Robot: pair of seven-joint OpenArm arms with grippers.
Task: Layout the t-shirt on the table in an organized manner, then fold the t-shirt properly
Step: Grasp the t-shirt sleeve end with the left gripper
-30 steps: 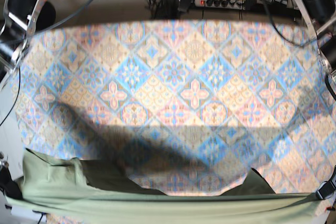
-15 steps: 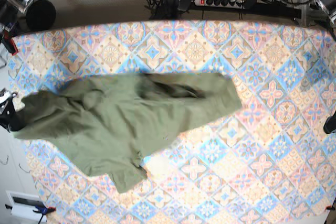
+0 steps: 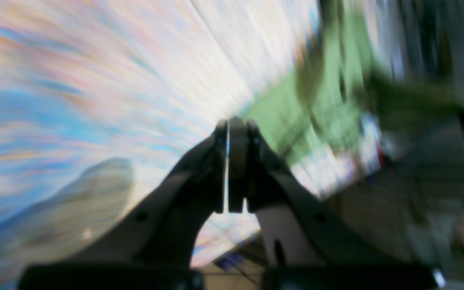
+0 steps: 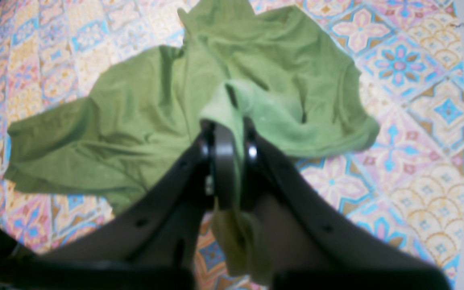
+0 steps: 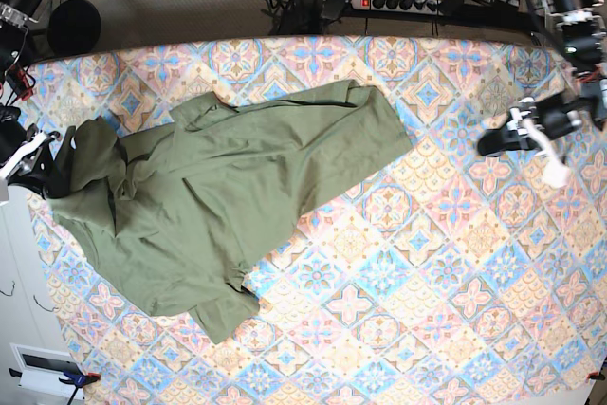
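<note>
Big change: t-shirt, moments ago stretched between both arms at desk's near edge, now lies spread but skewed and rumpled on desk's left half in base view. Left tool has let go — jaws together, nothing between them, swinging clear over bare tiles well away from cloth. Right tool still clamped on bunched shirt fabric at desk's left edge. Layout only rough; straightening likely needed before folding.

Plain olive-green cotton t-shirt, no print showing, sprawled at nine o'clock on the table's pink, blue and cream diamond-tile floral cloth.
</note>
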